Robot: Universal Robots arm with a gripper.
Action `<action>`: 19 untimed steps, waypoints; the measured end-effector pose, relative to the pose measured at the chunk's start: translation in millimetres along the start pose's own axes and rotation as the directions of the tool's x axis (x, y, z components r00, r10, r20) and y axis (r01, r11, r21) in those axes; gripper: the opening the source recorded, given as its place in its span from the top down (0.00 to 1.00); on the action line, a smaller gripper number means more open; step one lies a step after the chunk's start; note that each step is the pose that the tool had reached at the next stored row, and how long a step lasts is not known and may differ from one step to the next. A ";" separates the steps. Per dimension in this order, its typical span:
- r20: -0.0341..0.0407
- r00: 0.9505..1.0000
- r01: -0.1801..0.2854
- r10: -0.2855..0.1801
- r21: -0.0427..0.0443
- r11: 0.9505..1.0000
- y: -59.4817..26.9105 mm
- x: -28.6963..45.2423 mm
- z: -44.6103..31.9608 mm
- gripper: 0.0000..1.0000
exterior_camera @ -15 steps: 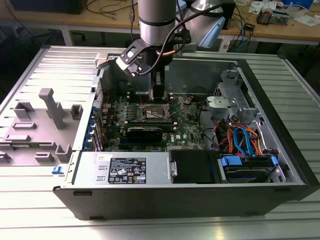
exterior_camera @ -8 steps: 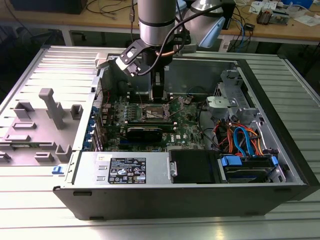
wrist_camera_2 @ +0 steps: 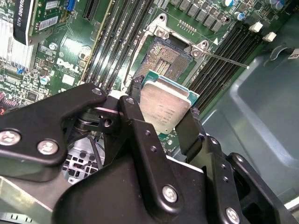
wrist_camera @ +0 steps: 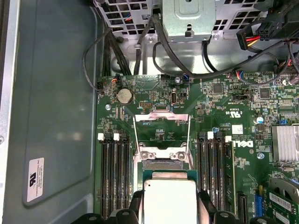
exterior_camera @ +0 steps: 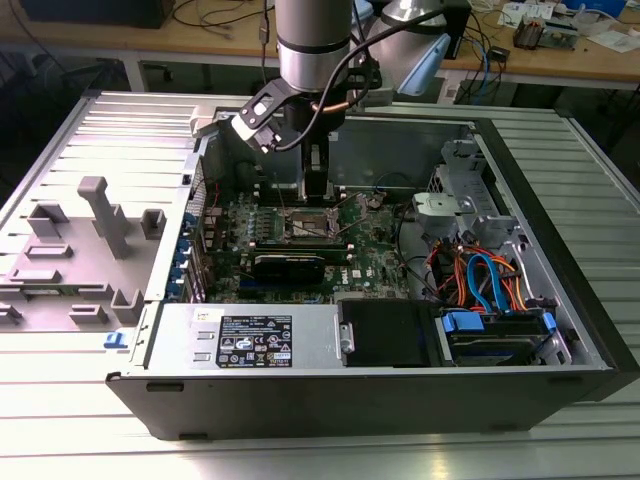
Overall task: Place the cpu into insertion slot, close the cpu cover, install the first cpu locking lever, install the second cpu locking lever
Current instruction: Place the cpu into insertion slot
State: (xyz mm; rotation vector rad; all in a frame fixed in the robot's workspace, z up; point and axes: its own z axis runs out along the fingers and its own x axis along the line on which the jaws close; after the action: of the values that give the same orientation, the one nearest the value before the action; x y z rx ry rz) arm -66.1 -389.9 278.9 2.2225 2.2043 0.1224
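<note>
Here, I hold the cpu [wrist_camera_2: 164,105] clamped by two opposite edges in the gripper [wrist_camera_2: 163,119], poised above the open insertion slot [wrist_camera_2: 167,58] on the green motherboard [wrist_camera_2: 65,56], not yet seated. In the first wrist view the cpu cover [wrist_camera: 162,117] appears swung open. I judge the chip light, rigid and smooth-topped. Its underside and the socket contacts are likely fragile, so the edges are the safe hold.
</note>
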 end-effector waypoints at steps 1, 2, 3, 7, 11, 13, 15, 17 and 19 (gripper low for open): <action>0.000 1.000 0.000 0.000 0.000 1.000 0.0 0.0 0.3 0.45; 0.000 1.000 0.000 0.000 0.000 1.000 -0.1 0.0 1.2 0.45; -0.001 1.000 0.000 0.000 0.000 1.000 -0.3 -0.2 3.5 0.45; -0.004 1.000 0.029 -0.029 0.001 1.000 -3.6 -0.9 17.1 0.45; -0.005 1.000 0.030 -0.030 0.001 1.000 -5.7 -0.5 24.2 0.45; -0.005 1.000 0.030 -0.030 0.001 1.000 -5.9 0.8 27.1 0.45; -0.004 1.000 0.030 -0.030 0.001 1.000 -6.2 1.6 29.5 0.45; -0.004 1.000 0.030 -0.030 0.001 1.000 -6.4 2.2 32.5 0.45; -0.004 1.000 0.029 -0.029 0.001 1.000 -6.7 2.6 35.6 0.45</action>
State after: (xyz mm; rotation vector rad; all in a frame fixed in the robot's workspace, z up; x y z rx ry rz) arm -70.5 -385.6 243.1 2.1919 2.2388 0.1257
